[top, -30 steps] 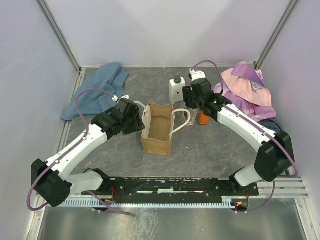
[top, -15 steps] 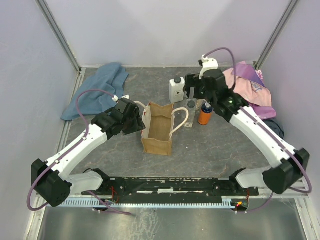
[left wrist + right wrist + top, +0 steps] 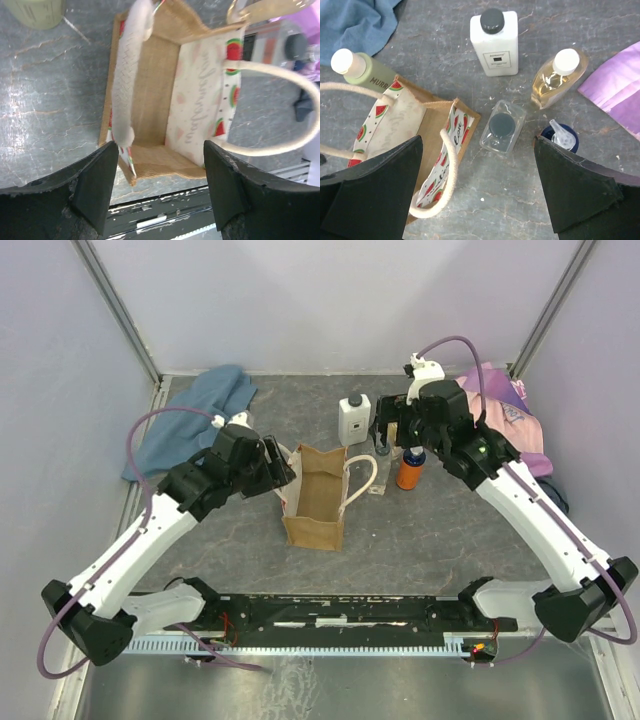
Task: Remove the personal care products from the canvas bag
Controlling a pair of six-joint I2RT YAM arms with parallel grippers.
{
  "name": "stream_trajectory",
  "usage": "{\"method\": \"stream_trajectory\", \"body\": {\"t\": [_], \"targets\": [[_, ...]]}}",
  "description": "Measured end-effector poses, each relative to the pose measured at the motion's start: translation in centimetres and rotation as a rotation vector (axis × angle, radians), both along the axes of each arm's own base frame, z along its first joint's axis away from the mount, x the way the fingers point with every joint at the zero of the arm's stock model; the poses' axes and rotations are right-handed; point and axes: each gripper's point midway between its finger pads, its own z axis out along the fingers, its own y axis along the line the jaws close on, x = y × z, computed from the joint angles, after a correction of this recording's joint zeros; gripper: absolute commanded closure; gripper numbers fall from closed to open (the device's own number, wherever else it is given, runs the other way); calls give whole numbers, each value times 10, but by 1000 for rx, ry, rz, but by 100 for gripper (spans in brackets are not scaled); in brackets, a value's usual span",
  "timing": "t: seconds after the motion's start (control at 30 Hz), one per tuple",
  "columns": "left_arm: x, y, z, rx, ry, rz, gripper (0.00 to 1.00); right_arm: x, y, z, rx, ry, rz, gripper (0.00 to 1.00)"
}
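Personal care products numbered five, all on the tabletop point(image 3: 440, 540) outside the canvas bag point(image 3: 314, 498), though no single camera showed every one whole. At far left lay one blue cloth point(image 3: 190, 425). Next came a pale green bottle point(image 3: 360, 71) with a cream cap, just beside the bag's far left corner, its base hidden behind the rim. The left gripper point(image 3: 161, 146) hid it from the top camera, and the left wrist view cut it off at the frame edge. That gripper hung by the bag's left rim with its jaws spread wide, holding nothing. The bag stood upright and open mid-tabletop, its two cream handles point(image 3: 280, 107) flopped outward and its watermelon-print lining showing. Right of it were a white rectangular bottle point(image 3: 494, 47) with a dark cap and a clear dark-lidded jar point(image 3: 501, 128) just beside the bag's right wall. Further right were an amber bottle point(image 3: 554, 80) with a white cap, mostly covered by the right gripper point(image 3: 477, 140) in the top view, and an orange bottle point(image 3: 407, 476), of which the right wrist camera caught only the blue cap. The right gripper's jaws were likewise spread and empty, above the bottles. One pink-purple cloth point(image 3: 505, 415) lay at far right, cut off in the wrist view.
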Motion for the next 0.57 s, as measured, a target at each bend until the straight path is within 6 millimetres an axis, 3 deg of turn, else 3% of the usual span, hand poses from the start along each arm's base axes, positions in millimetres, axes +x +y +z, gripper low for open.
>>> {"method": "stream_trajectory", "body": {"t": [0.17,0.27,0.33,0.43,0.57], "targets": [[1,-1,52,-7,-99,13,21,-6,6,-13,-3,60,31,0],[3,6,83,2,-168,41,4,-5,13,-21,-14,120,54,0],[8,20,100,48,-215,82,1,-3,16,-23,-27,150,60,0],[17,44,115,134,-277,150,1,0,14,-17,-48,162,48,0],[25,69,118,213,-305,199,1,-1,-5,-4,-96,131,-24,0]]}}
